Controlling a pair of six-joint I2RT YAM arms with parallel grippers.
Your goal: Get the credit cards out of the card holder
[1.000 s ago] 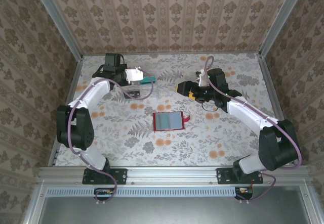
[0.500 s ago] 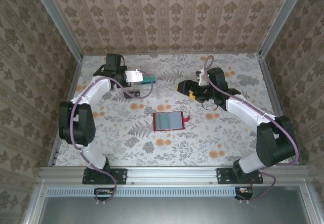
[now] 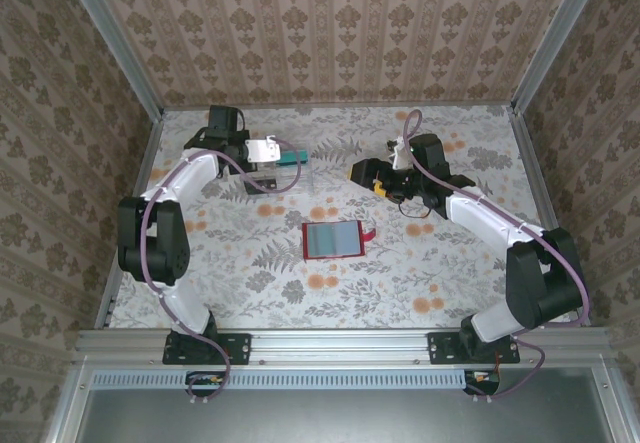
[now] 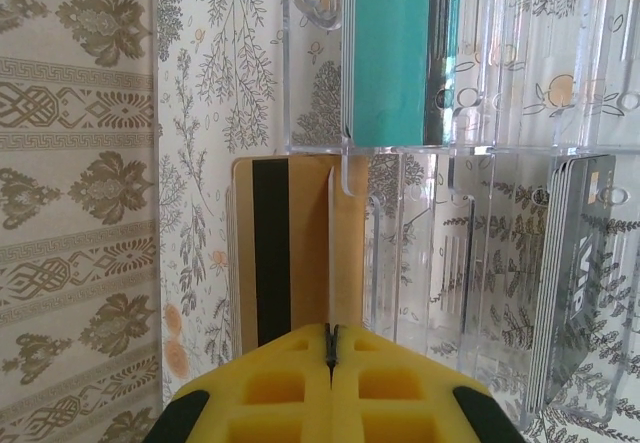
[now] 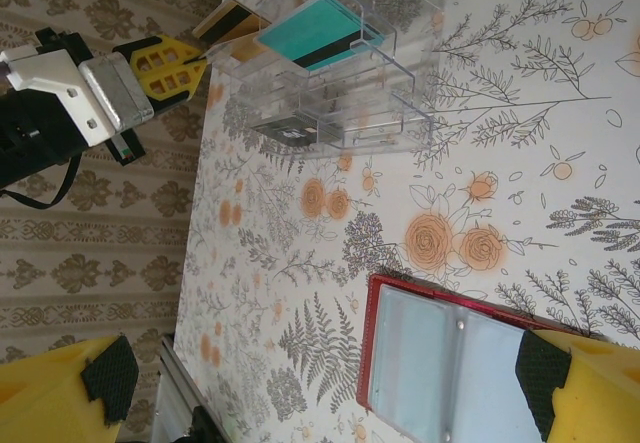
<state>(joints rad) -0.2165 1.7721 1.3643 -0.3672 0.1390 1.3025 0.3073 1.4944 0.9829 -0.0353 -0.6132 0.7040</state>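
card holder (image 3: 333, 240) lies open and flat near the middle of the desk (image 3: 450, 283) in the top view. its grey-blue inside faces up and its small red tab (image 3: 368, 235) sticks out of the right edge. in the right wrist view it sits at the lower right (image 5: 440, 363), partly behind that arm's right yellow finger.

the right pincer (image 3: 362, 173) hangs above and right of the wallet, well apart from it. its fingers are spread wide, one at each lower corner of its own camera's frame (image 5: 320, 393), with nothing between them.

the left pincer (image 3: 268, 149) is in the upper left of the top view, at the clear tray (image 3: 285, 175). in its wrist view the yellow pads are together (image 4: 331, 338), closed on nothing, with a thin pale strip (image 4: 330, 253) beyond them seen edge-on. i cannot tell whether that strip is a card or a wall of the tray (image 4: 470, 213).

the credit cards are in or at the tray:
- the teal card (image 4: 385, 53) stands in a compartment at the top of the left wrist frame, and shows at the tray's upper part in the right wrist view (image 5: 310, 41).
- the tan card with a dark stripe (image 4: 305, 263) is just left of the strip. in the right wrist view (image 5: 232, 21) it meets the tips of the left pincer (image 5: 190, 63).
- the dark cards (image 4: 575, 273) stand at the right edge of the left wrist frame, and sit low in the tray (image 5: 370, 83) in the right wrist view (image 5: 290, 131).
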